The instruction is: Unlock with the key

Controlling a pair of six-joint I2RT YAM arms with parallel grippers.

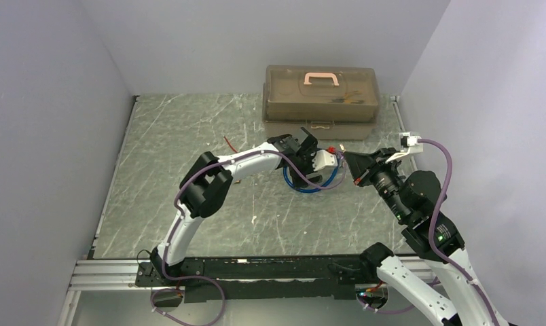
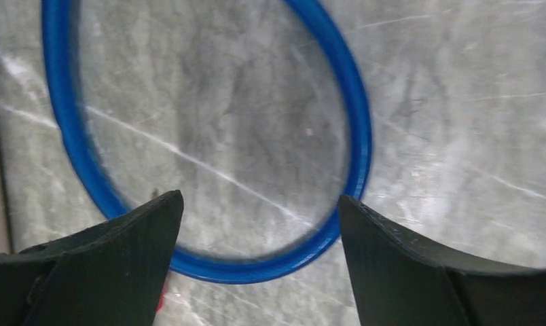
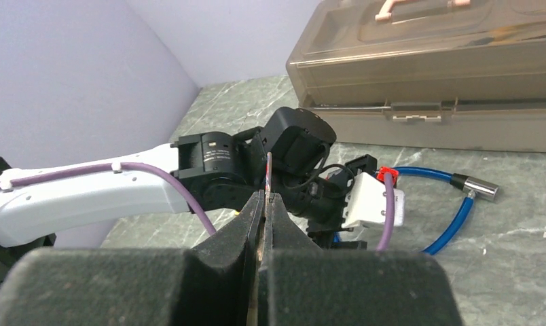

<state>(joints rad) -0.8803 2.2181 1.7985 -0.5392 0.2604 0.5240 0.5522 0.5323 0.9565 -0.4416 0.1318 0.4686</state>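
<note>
A blue cable lock (image 1: 312, 188) lies looped on the marbled table, its silver metal end (image 3: 481, 189) lying to the right. My left gripper (image 2: 259, 204) hangs open just above the near bend of the blue cable (image 2: 355, 122), one finger on each side and nothing held. In the top view the left gripper (image 1: 304, 153) points down over the loop. My right gripper (image 3: 265, 197) is shut on the key (image 3: 268, 170), whose thin blade sticks up between the pads. In the top view the right gripper (image 1: 347, 158) sits just right of the left wrist. The lock's keyhole is hidden.
A brown translucent toolbox (image 1: 321, 102) with a pink handle stands closed at the back of the table; its front latch (image 3: 414, 115) faces the arms. Grey walls close in on both sides. A small red scrap (image 1: 228, 143) lies just behind the left forearm.
</note>
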